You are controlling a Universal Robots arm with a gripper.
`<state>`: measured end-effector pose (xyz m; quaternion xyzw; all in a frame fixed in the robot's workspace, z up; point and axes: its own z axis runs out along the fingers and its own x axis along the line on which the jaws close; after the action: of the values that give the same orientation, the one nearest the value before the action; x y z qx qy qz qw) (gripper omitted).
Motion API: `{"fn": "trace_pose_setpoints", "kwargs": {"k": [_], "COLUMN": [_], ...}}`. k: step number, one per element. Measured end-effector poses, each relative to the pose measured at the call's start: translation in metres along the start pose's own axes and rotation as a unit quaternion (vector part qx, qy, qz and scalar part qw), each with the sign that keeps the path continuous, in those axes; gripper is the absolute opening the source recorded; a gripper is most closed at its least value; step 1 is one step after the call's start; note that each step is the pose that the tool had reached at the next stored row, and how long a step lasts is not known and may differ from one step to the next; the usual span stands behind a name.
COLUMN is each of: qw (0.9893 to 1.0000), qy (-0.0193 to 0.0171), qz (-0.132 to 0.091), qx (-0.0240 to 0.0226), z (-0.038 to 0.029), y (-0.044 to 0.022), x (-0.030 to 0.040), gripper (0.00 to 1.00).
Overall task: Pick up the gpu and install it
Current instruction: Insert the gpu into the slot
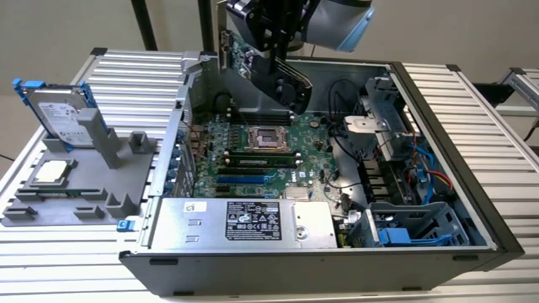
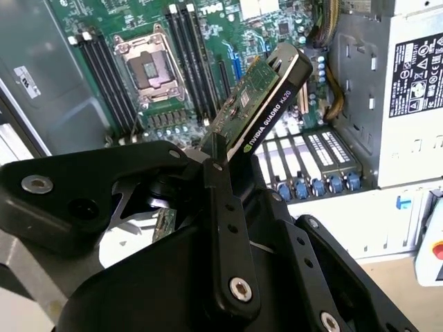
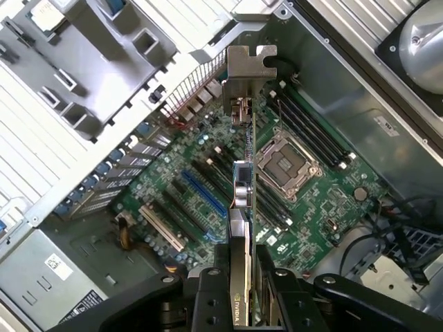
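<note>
White lettering (image 2: 271, 119) runs along the black edge of the gpu (image 2: 249, 104) in the second wrist view; a large black label (image 1: 257, 221) of dense white print and marks sits on the silver power supply (image 1: 181, 232) at the lower middle of the exterior view; a white printed drive label (image 1: 60, 120) covers the hard drive (image 1: 50, 101) at that view's upper left; a small white sticker (image 2: 26, 77) with dark print stands on the grey case wall (image 2: 48, 34) beside the motherboard (image 2: 208, 41) in the second wrist view.
</note>
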<state>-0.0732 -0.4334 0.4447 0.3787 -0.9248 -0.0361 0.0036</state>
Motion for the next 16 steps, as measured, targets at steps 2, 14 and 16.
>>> {"fn": "trace_pose_setpoints", "kwargs": {"k": [2, 14, 16], "qw": [1.0, 0.9992, 0.999], "qy": [0.0004, 0.0027, 0.0031], "qz": [-0.005, -0.039, -0.044], "qx": [-0.0001, -0.0008, -0.0009], "z": [0.0, 0.0, 0.0], "y": [0.0, 0.0, 0.0], "x": [0.0, 0.0, 0.0], "gripper": [0.0, 0.0, 0.0]}}
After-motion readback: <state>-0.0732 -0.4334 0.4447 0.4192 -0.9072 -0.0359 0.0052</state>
